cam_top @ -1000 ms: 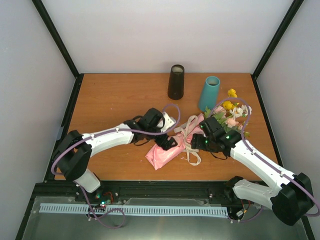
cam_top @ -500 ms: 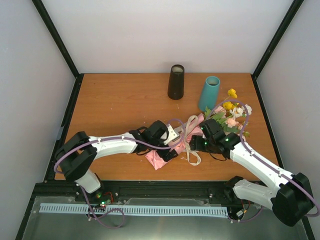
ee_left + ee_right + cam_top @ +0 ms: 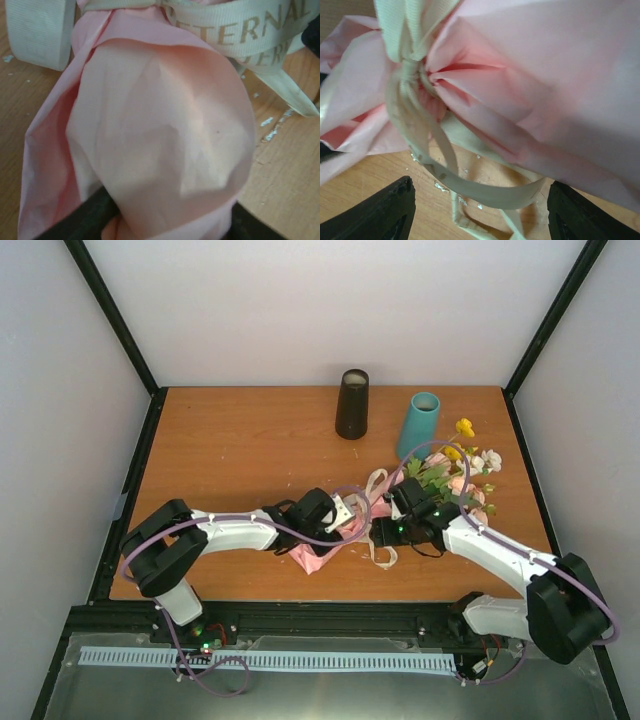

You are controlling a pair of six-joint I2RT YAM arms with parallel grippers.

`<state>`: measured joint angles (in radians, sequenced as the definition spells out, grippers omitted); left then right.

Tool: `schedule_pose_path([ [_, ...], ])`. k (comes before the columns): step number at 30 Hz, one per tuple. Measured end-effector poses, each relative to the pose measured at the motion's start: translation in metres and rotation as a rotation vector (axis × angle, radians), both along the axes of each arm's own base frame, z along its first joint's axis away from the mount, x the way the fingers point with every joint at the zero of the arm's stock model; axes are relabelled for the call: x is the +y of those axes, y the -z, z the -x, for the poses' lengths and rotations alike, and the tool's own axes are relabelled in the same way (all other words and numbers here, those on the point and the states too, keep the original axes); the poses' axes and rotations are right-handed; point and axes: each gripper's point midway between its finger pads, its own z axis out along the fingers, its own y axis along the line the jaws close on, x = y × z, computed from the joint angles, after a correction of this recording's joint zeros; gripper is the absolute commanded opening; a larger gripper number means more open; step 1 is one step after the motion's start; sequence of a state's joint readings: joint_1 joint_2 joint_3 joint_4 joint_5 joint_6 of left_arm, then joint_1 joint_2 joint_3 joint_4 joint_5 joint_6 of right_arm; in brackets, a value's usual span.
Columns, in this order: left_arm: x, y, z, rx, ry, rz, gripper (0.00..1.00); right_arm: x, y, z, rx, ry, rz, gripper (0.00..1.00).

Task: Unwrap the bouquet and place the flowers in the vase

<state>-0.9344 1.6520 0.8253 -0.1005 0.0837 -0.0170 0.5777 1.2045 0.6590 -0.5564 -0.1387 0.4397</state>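
The bouquet [image 3: 405, 502] is seen lying flat on the table [image 3: 230, 440], right of centre; its flowers [image 3: 462, 468] are fanned toward the far right, just beside the teal vase [image 3: 421, 426], while the wrapped stem end is pointed near and left; nothing has been unwrapped yet. The left gripper [image 3: 337, 526] is set over that stem end; in its wrist view the pink paper [image 3: 160, 125] is bulged between the two dark fingers [image 3: 82, 220], so the wrapper is straddled, but whether it is truly pinched cannot be told. The right gripper [image 3: 481, 200] is held wide, nothing caught; a loop of the beige ribbon [image 3: 420, 125] is framed between its fingers, just below the knot. The placing looks deliberate: the paper would be anchored on one side so the ribbon can be tugged loose from the other. The untying step is judged to be in hand; a clean bite on one ribbon strand, not on paper, will be called for.
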Motion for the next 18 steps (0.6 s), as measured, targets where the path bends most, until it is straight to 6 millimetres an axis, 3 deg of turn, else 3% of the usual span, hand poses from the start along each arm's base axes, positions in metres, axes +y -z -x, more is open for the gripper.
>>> schedule_pose_path([
  [5,0.004,0.001,-0.005,-0.048,0.018,-0.032,0.18,-0.001,0.008,-0.001,0.002,-0.041,0.034,0.61],
  [14,0.03,-0.016,-0.02,-0.099,0.009,-0.064,0.13,0.013,0.01,-0.012,-0.004,-0.099,0.02,0.48],
  [18,0.047,-0.029,-0.036,-0.128,-0.023,-0.062,0.13,0.019,0.013,-0.017,-0.005,-0.117,0.012,0.49],
])
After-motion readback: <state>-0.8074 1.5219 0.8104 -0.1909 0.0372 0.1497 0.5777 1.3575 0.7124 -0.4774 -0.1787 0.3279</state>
